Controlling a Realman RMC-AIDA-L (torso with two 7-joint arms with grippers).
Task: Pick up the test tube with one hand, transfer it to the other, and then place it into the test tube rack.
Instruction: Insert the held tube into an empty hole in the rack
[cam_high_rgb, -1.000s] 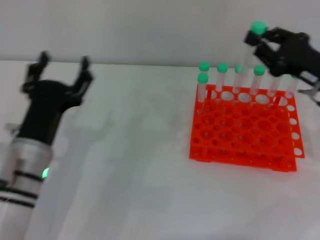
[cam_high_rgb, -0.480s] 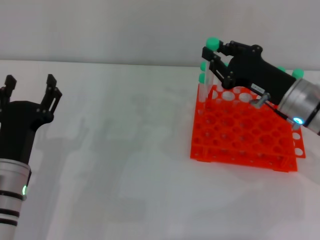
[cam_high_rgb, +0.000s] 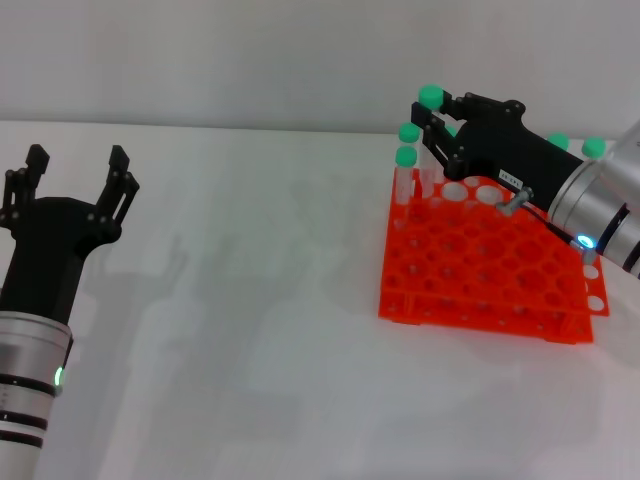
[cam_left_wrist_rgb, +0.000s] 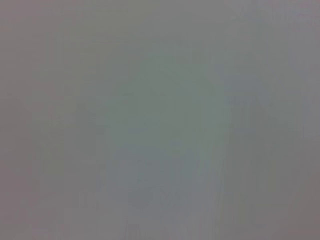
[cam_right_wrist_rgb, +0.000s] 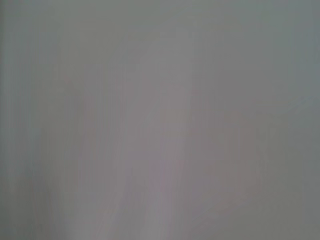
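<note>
Right pincer (cam_high_rgb: 434, 118): clamped on the tube (cam_high_rgb: 432, 105), held over the rack's far-left corner.
Rack (cam_high_rgb: 480, 270): on the bench (cam_high_rgb: 250, 300), other green-capped tubes (cam_high_rgb: 405, 170) along its far row.
Left pincer (cam_high_rgb: 75, 180): fingers apart, empty, well apart at far left.

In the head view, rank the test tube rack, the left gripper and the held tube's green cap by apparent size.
1. test tube rack, largest.
2. left gripper, open, though nearer the camera, so unsure.
3. green cap on the test tube in the right gripper, smallest.
</note>
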